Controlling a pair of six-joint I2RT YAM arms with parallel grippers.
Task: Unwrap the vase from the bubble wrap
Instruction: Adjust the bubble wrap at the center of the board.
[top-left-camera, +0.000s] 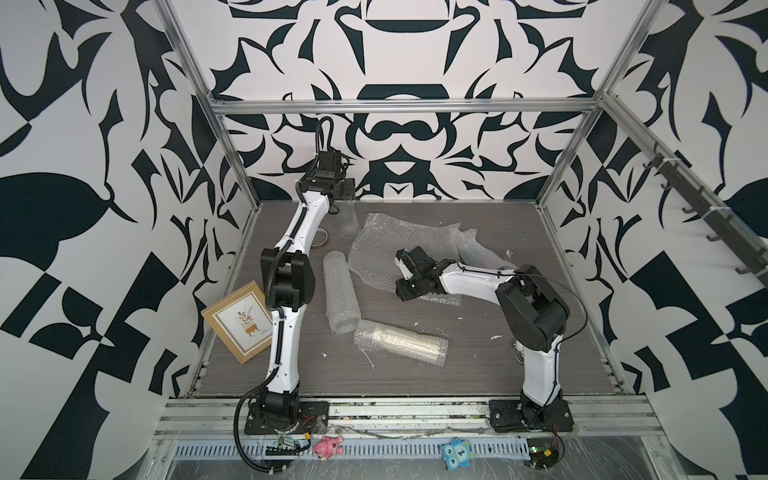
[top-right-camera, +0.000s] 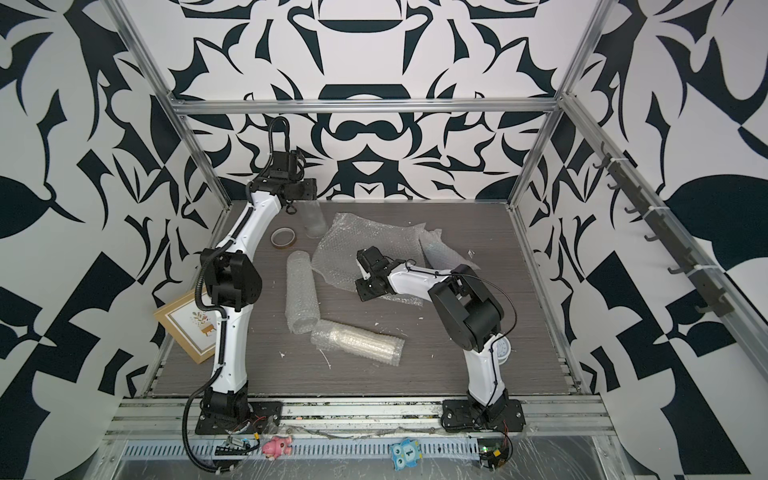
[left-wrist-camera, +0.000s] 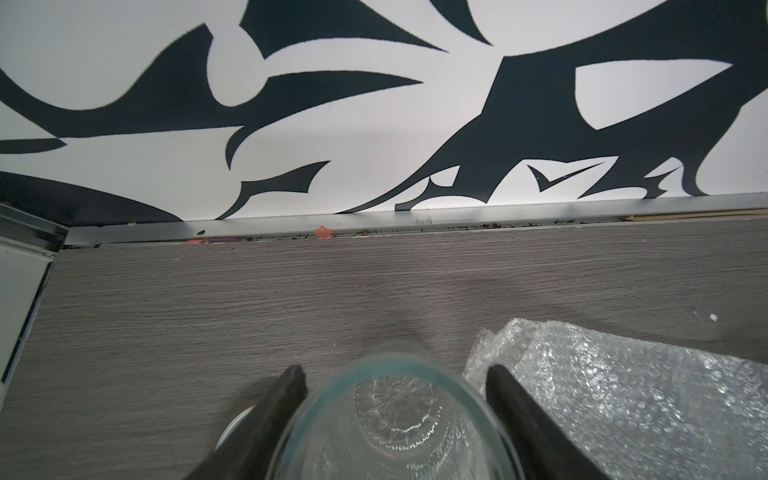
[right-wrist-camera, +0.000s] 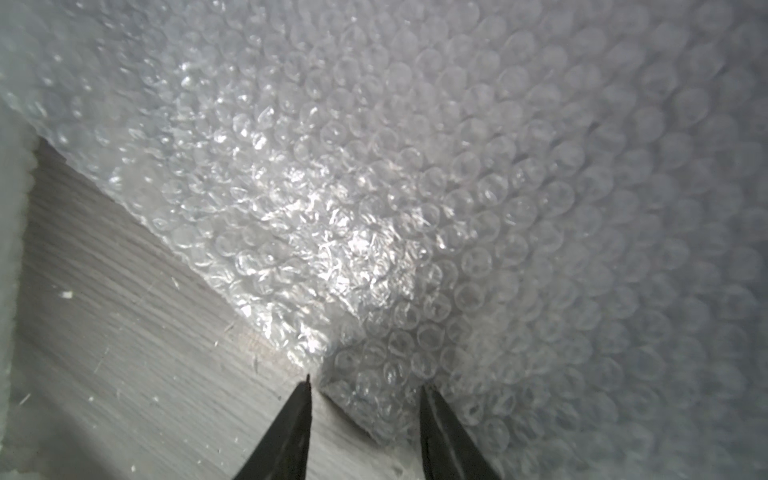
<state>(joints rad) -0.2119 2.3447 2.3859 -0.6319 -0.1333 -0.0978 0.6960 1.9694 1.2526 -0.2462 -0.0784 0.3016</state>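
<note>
Left wrist view: left gripper (left-wrist-camera: 395, 370) straddles the upright vase (left-wrist-camera: 395, 415), whether clamped we cannot tell; right gripper (right-wrist-camera: 368, 384) half open, empty, over bubble wrap (right-wrist-camera: 457, 187); a sideways nudge could topple the vase.

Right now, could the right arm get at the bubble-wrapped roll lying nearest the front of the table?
Probably yes. That roll lies on bare table close to the right gripper, with nothing between. The gripper is open over a corner of the flat bubble wrap sheet, holding nothing.

Bubble wrap rolls (top-left-camera: 341, 297) and a flat sheet (top-left-camera: 399, 245) crowd mid-table; the table (top-left-camera: 374, 382) front lies open.
</note>
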